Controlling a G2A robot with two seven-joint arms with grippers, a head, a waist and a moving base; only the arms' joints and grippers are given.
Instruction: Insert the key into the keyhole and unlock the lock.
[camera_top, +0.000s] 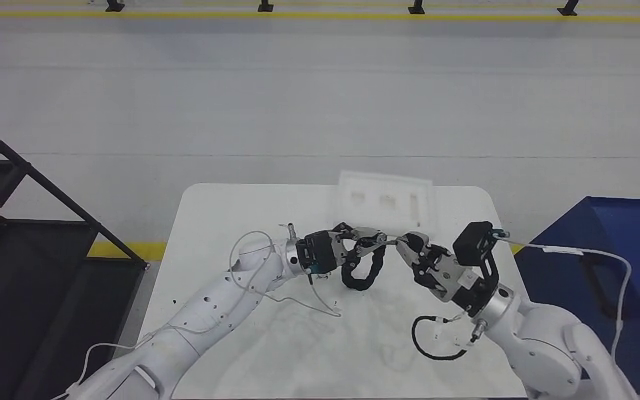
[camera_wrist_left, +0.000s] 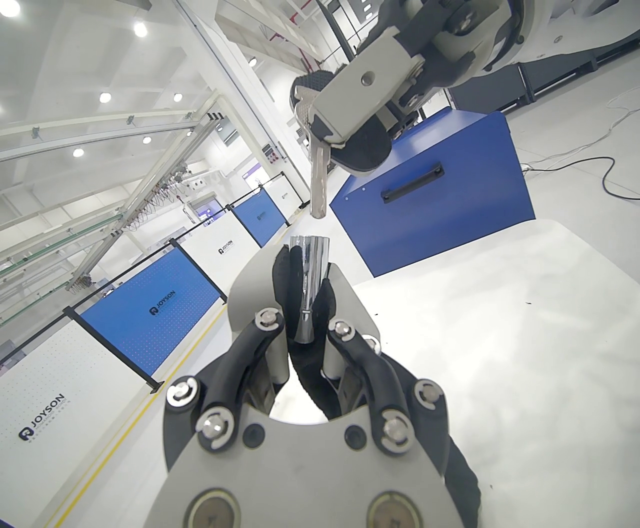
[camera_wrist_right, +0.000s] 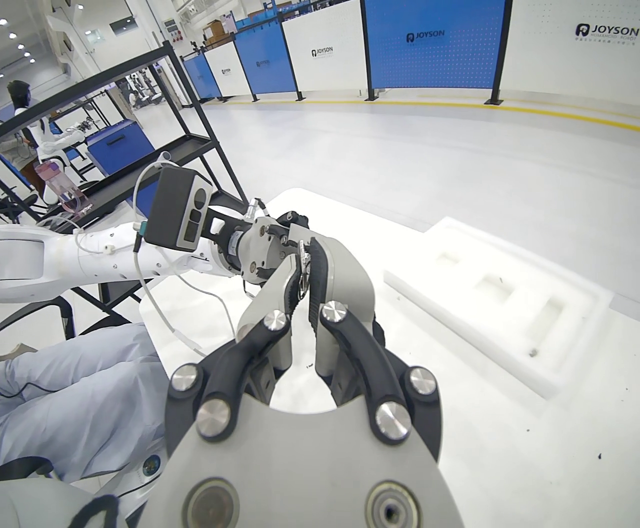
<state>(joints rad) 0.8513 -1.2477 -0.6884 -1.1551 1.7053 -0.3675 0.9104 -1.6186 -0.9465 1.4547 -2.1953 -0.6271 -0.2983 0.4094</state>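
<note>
Left jaws: closed on the lock (camera_wrist_left: 309, 285), its chrome cylinder pinched between the black pads, with the cylinder's end pointing away from the wrist. The lock's black sleeved cable (camera_top: 362, 270) runs back through the jaws and hangs in a loop beneath them, over the tabletop (camera_top: 240, 230). Cannot tell whether the loop's low end touches the surface.

Right jaws: closed on the key (camera_wrist_left: 318, 185), gripping it by the head. The blade sticks out past the pads.

Key against lock: the blade tip is roughly in line with the cylinder's end face and just short of it. A sliver of gap shows in the left wrist view, so the key is not inserted. The keyhole is too small to make out.

Both sets of jaws meet tip to tip in the air over the middle of the tabletop. The left arm comes in from the side of the black metal rack (camera_top: 40, 250), the right arm from the side of the blue cabinet (camera_top: 600, 235).

Further out: a white foam tray (camera_top: 385, 195) with rectangular recesses lies at the tabletop's far edge, well apart from the jaws. The rack stands beside the tabletop on the left, the cabinet on the right.
</note>
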